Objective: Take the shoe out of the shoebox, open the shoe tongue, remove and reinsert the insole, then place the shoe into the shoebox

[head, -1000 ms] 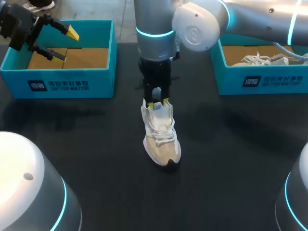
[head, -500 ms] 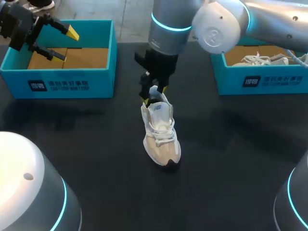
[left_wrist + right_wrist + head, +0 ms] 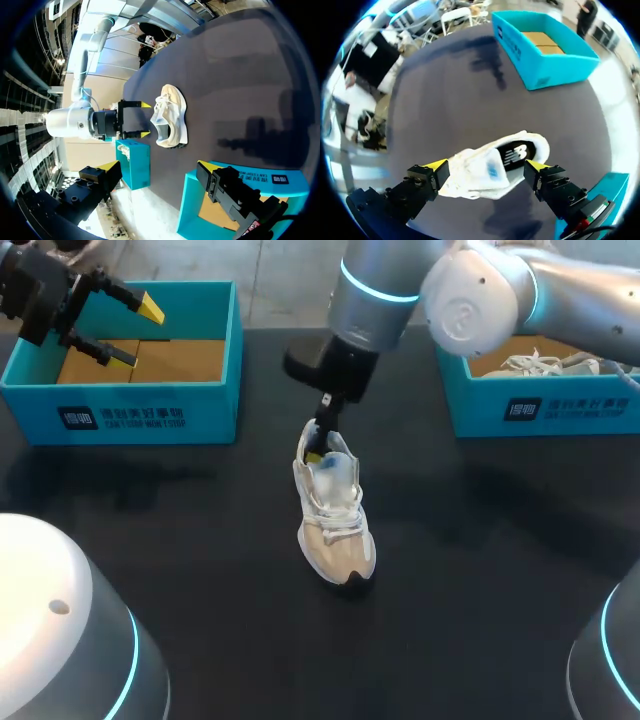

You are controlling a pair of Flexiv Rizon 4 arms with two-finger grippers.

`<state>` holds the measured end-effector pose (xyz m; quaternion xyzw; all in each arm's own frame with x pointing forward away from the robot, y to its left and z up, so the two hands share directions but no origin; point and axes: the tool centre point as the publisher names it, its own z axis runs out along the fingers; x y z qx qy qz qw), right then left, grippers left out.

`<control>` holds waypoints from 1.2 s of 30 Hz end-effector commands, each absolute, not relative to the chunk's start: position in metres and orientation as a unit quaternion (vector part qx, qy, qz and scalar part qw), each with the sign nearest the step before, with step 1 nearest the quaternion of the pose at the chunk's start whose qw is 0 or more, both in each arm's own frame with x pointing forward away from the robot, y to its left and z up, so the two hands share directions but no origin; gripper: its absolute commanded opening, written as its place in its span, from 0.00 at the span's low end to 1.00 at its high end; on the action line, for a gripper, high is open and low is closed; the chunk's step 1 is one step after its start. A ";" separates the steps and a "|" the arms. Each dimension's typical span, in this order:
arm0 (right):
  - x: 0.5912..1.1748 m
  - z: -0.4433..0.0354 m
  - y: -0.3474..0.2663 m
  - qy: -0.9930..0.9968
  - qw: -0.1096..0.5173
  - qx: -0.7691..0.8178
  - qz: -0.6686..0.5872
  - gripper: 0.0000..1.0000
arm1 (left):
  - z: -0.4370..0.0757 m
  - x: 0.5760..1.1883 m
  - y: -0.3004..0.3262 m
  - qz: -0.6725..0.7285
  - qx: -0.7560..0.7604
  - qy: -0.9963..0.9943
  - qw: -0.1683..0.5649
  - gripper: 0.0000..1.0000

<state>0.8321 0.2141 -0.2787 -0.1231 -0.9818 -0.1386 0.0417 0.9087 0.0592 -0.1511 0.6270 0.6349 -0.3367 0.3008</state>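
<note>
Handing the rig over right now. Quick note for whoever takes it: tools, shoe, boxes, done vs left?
Left tool: open, empty, above the left shoebox, which shows only a cardboard floor.
Right tool: open at the heel end of the shoe, one finger toward the tongue, one at the heel; contact can't be told.
Shoe: upright on the table between the boxes, toe toward the robot, insole inside. A second shoe lies in the right shoebox.
Done: shoe out of the box; tongue looks lifted, not certain.
Left: pull the insole, reinsert it, put the shoe back in the box.
</note>
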 end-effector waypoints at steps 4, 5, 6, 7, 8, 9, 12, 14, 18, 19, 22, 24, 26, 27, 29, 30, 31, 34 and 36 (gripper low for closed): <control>0.857 -0.267 0.210 -0.997 0.019 -0.039 -0.067 1.00 | -0.151 0.908 0.059 -0.335 0.627 0.636 0.301 1.00; 0.863 -0.269 0.210 -0.998 0.015 -0.029 -0.063 1.00 | -0.151 0.908 0.059 -0.335 0.627 0.636 0.301 1.00; 0.865 -0.270 0.210 -0.998 0.011 -0.026 -0.062 1.00 | -0.151 0.908 0.059 -0.335 0.627 0.636 0.301 1.00; 0.868 -0.271 0.210 -0.998 0.006 -0.025 -0.057 1.00 | -0.151 0.908 0.059 -0.335 0.627 0.636 0.301 1.00; 0.872 -0.272 0.211 -0.999 0.003 -0.028 -0.044 1.00 | -0.151 0.908 0.059 -0.335 0.627 0.636 0.301 1.00; 0.876 -0.272 0.212 -0.999 0.000 -0.026 -0.035 1.00 | -0.151 0.908 0.059 -0.335 0.627 0.636 0.301 1.00; 0.885 -0.274 0.215 -1.000 -0.010 -0.017 -0.013 1.00 | -0.151 0.908 0.059 -0.335 0.627 0.636 0.301 1.00; 0.891 -0.276 0.217 -1.000 -0.023 -0.008 0.000 1.00 | -0.151 0.908 0.059 -0.335 0.627 0.636 0.301 1.00; 0.906 -0.284 0.218 -0.999 -0.041 0.010 0.014 1.00 | -0.151 0.908 0.059 -0.335 0.627 0.636 0.301 1.00; 0.908 -0.285 0.218 -0.999 -0.042 0.014 0.019 1.00 | -0.151 0.908 0.059 -0.335 0.627 0.636 0.301 1.00; 0.916 -0.294 0.218 -0.998 -0.045 0.025 0.026 1.00 | -0.151 0.908 0.059 -0.335 0.627 0.636 0.301 1.00; 0.919 -0.299 0.218 -0.998 -0.045 0.026 0.030 1.00 | -0.151 0.908 0.059 -0.335 0.627 0.636 0.301 1.00; 0.922 -0.304 0.217 -0.998 -0.047 0.025 0.029 0.99 | -0.151 0.908 0.059 -0.335 0.627 0.636 0.301 1.00; 0.924 -0.308 0.217 -0.998 -0.047 0.024 0.029 0.84 | -0.151 0.908 0.059 -0.335 0.627 0.636 0.301 1.00; 0.927 -0.314 0.219 -0.998 -0.044 0.029 0.038 0.76 | -0.151 0.908 0.059 -0.335 0.627 0.636 0.301 1.00; 0.929 -0.318 0.221 -0.998 -0.044 0.033 0.037 0.74 | -0.151 0.908 0.059 -0.335 0.627 0.636 0.301 1.00; 0.930 -0.323 0.220 -0.998 -0.046 0.035 0.034 0.74 | -0.151 0.908 0.059 -0.335 0.627 0.636 0.301 1.00; 0.933 -0.332 0.220 -0.998 -0.042 0.036 0.035 0.71 | -0.151 0.908 0.059 -0.335 0.627 0.636 0.301 1.00; 0.934 -0.337 0.220 -0.998 -0.040 0.037 0.037 0.71 | -0.151 0.908 0.059 -0.335 0.627 0.636 0.301 1.00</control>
